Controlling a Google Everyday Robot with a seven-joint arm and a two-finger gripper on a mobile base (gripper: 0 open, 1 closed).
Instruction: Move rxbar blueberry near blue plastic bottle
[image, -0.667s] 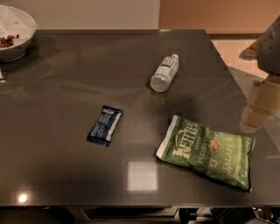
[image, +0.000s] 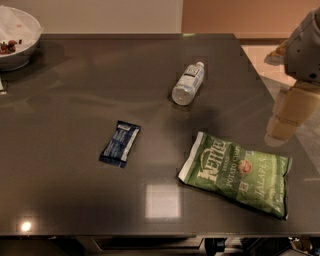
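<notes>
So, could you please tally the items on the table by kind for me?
Snack bars: 1, the rxbar blueberry
Bottles: 1, the blue plastic bottle
Chip bags: 1, the green Kettle bag
Bowls: 1, the white bowl
Total: 4
The tool hangs at the right, apart from all four.

The small dark-blue rxbar blueberry (image: 120, 143) lies on the dark flat table (image: 75, 100), front-left of the clear blue plastic bottle (image: 188, 84); the beige gripper (image: 281, 131) is seemingly over its right edge.
</notes>
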